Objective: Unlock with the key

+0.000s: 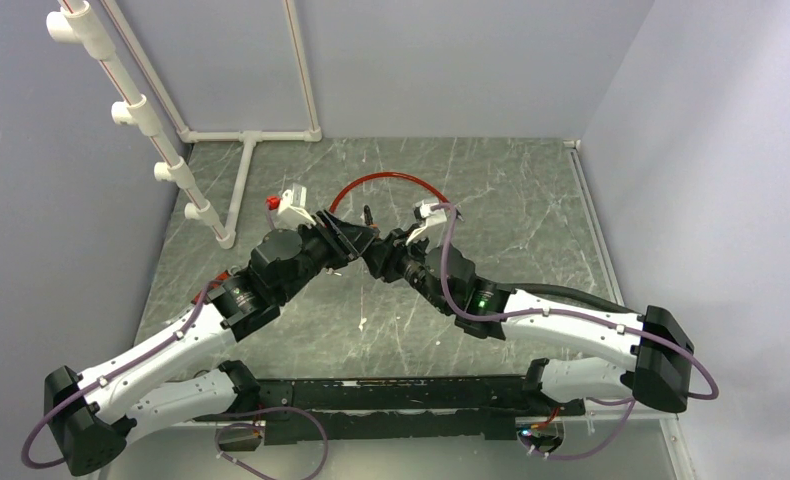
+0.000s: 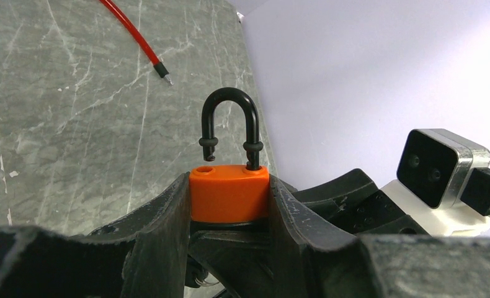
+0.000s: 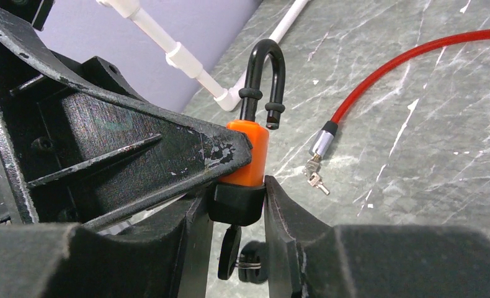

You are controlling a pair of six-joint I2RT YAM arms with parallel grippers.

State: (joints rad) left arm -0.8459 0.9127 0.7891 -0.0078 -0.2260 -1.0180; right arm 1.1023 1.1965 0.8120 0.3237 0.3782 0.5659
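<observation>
Both jaws clamp the padlock; both wrist views show its key, the left one only in part.

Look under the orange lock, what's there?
Under the orange lock is its black base, and a black key with a ring sticks down from it. The keyhole itself is covered.

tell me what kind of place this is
Probably a robot lab test cell rather than a home or workshop: a marble-look tabletop boxed in by plain lavender walls, a white PVC pipe frame at the back left, and the left pincer holding an orange padlock.
</observation>
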